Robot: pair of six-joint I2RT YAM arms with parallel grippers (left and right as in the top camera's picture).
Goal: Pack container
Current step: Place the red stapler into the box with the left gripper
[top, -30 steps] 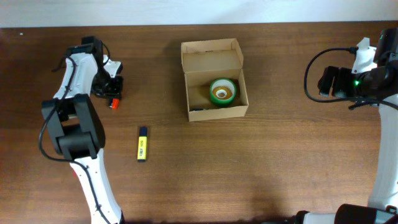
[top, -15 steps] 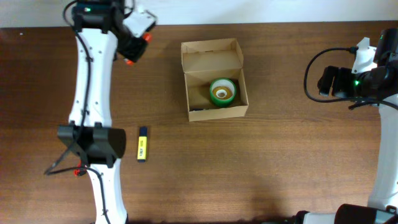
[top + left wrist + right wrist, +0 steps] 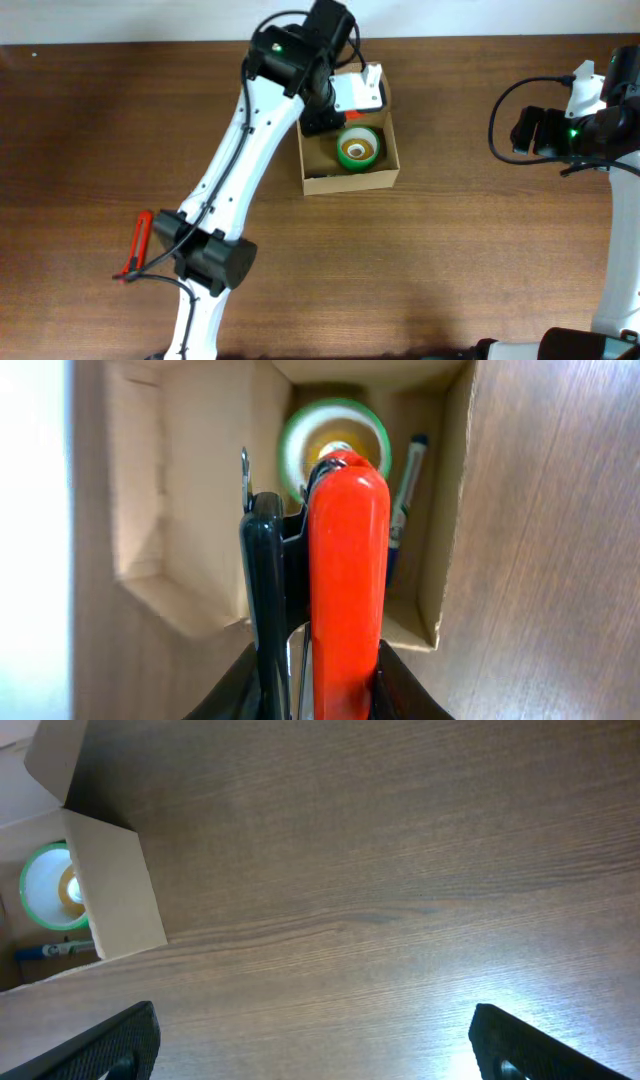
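The container, a tan cardboard box [image 3: 310, 182] with its flap lid open, stands at the back centre. It holds a green tape roll [image 3: 358, 148] and a blue marker [image 3: 405, 490]. My left gripper [image 3: 335, 108] is shut on a red and black handled tool [image 3: 347, 560] and holds it over the open box, above the tape roll [image 3: 335, 445]. My right gripper [image 3: 520, 130] is open and empty over bare table at the right. The right wrist view [image 3: 315, 1050] shows the box [image 3: 110, 890] at its left edge.
The left arm stretches diagonally across the table's left half and covers the spot where a yellow marker lay. A red part [image 3: 140, 240] shows near the left arm's base. Brown wooden table [image 3: 480, 250] surrounds the box.
My left arm has swung from the back left of the table to above the box, carrying the red and black tool. The right arm has not moved.
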